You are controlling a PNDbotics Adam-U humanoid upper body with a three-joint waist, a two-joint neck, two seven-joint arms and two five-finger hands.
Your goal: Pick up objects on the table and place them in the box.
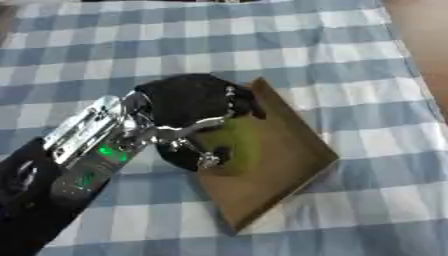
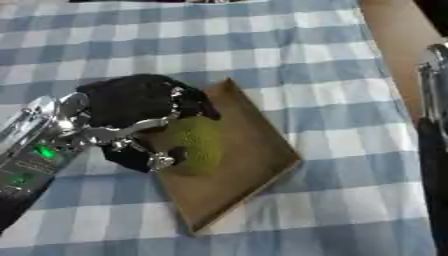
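Observation:
A flat brown cardboard box (image 1: 289, 150) lies tilted on the blue-and-white checked tablecloth. My left hand (image 1: 188, 107) reaches in from the lower left and hovers over the box's left edge, its fingers and thumb curled round a round green fuzzy object (image 2: 194, 142) that sits in or just above the box. Part of the green object is hidden by the hand. Of my right arm only a dark and silver strip (image 2: 433, 125) shows at the right edge of the right eye view; its hand is out of sight.
The checked tablecloth (image 1: 262, 40) covers the table around the box. A bare brown surface (image 1: 424, 30) runs along the table's right edge at the top right.

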